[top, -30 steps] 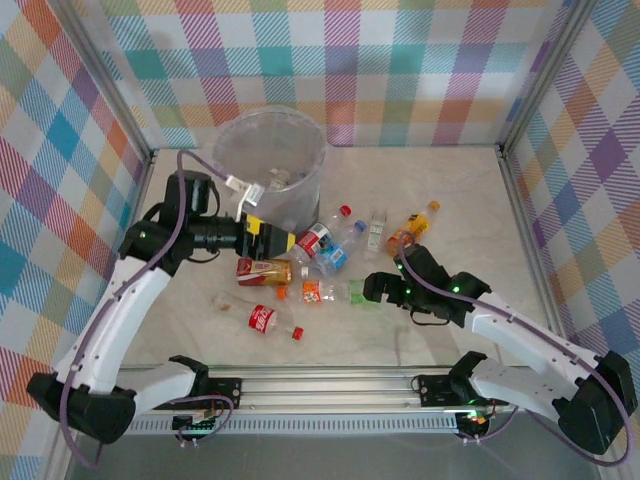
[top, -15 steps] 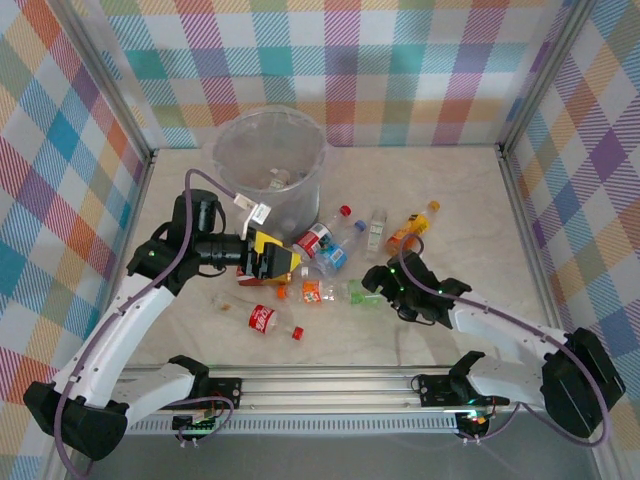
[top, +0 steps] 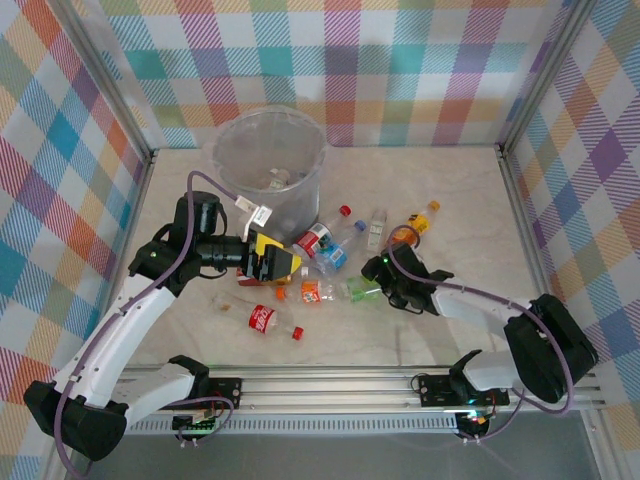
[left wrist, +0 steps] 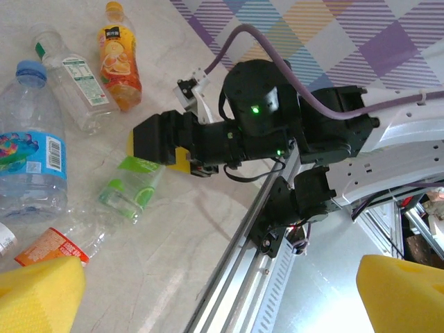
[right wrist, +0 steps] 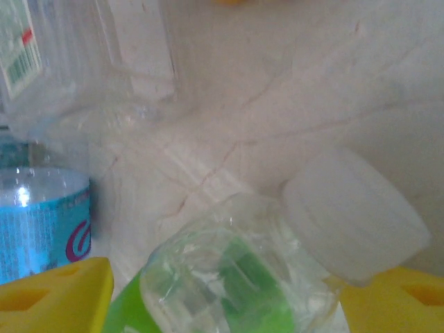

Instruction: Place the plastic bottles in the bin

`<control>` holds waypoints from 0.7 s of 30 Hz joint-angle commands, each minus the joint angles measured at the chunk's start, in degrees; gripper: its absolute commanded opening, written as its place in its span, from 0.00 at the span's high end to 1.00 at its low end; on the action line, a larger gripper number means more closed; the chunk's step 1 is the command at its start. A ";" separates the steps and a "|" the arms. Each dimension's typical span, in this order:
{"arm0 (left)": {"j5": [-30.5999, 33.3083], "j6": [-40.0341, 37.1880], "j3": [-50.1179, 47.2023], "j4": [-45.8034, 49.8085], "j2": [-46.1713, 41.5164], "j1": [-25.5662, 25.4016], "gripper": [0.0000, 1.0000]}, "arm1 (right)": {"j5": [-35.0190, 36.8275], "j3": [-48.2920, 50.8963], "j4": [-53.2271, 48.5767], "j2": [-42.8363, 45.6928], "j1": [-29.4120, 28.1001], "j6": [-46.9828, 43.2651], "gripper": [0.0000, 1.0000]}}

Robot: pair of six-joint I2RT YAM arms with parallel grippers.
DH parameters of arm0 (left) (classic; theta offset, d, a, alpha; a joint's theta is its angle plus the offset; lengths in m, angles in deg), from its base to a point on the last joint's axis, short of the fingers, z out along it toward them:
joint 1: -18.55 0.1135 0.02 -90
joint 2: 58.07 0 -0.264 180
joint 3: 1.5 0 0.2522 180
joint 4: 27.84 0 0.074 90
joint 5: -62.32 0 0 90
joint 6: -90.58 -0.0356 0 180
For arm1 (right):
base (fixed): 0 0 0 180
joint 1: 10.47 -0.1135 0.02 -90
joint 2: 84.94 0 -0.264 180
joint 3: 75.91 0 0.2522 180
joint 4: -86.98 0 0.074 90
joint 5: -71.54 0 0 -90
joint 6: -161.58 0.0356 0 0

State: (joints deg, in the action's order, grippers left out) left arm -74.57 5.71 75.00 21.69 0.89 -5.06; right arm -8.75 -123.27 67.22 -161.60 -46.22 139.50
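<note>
Our right hand straddles the green bottle; clamped or not, we cannot tell. Our left hand is apart. Next we squeeze, then lift to the bin.

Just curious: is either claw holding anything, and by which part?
Left gripper: nothing. Right gripper straddles the green-label bottle near its neck; a firm grip cannot be told.

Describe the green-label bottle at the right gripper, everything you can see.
The green-label bottle is small, clear, crinkled plastic with a bright green label wrap and a white cap. It looks empty and lies on its side on the marbled tabletop, at the right end of the bottle cluster, beside an orange-labelled bottle. The right gripper straddles it, a yellow pad on either side; whether the pads press it I cannot tell.
</note>
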 commanded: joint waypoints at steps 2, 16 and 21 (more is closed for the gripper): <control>0.23 -0.29 -0.69 -0.59 -0.79 -0.80 0.00 | 0.93 -3.80 2.67 -3.54 0.98 -3.02 0.20; 0.57 -0.29 -0.95 -0.26 0.34 -1.08 0.00 | 0.86 -10.25 1.74 -11.78 1.29 -10.80 0.33; 0.76 -0.47 -0.83 0.00 0.62 -1.33 0.00 | 0.17 -10.77 1.67 -12.83 1.29 -12.08 0.35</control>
State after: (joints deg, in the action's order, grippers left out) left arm -73.61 5.71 74.67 21.74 1.33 -5.52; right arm -8.44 -132.54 69.43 -173.03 -45.24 130.15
